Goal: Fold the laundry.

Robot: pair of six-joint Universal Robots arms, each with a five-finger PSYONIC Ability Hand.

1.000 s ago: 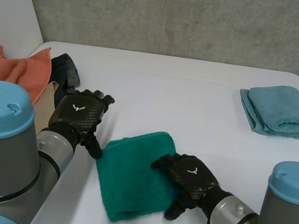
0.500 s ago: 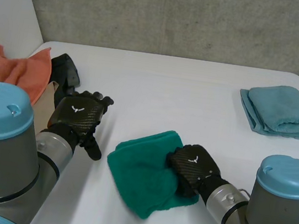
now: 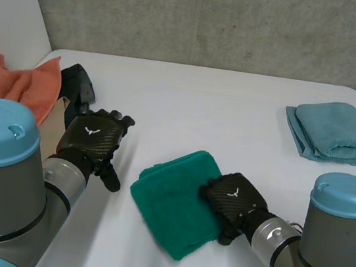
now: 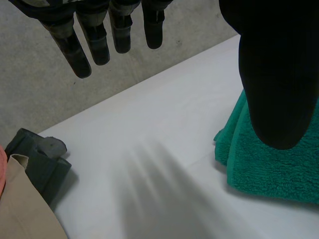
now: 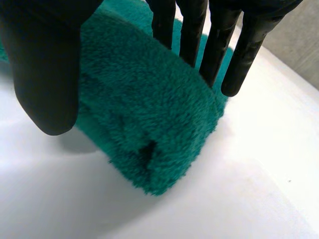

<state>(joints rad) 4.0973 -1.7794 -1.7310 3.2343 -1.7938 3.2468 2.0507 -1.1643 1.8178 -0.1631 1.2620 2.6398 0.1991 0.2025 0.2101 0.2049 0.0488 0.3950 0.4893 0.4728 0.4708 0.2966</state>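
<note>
Apparently the folding is almost finished: the green towel [image 3: 175, 203] lies folded under the right hand [image 3: 235, 198], whose straight fingers rest on top, with the thumb beside its edge. The left hand [image 3: 94, 136] hovers near it, fingers spread. Next I expect a flat press, then release. The towel is nearly square and lies cornerwise, its longer side facing the left hand.

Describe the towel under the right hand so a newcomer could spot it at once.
On the white table, look at the middle of the near side: a folded dark green towel with the right hand on its edge. The other folded towel, far right, is light blue; the cloth at the left is orange.
</note>
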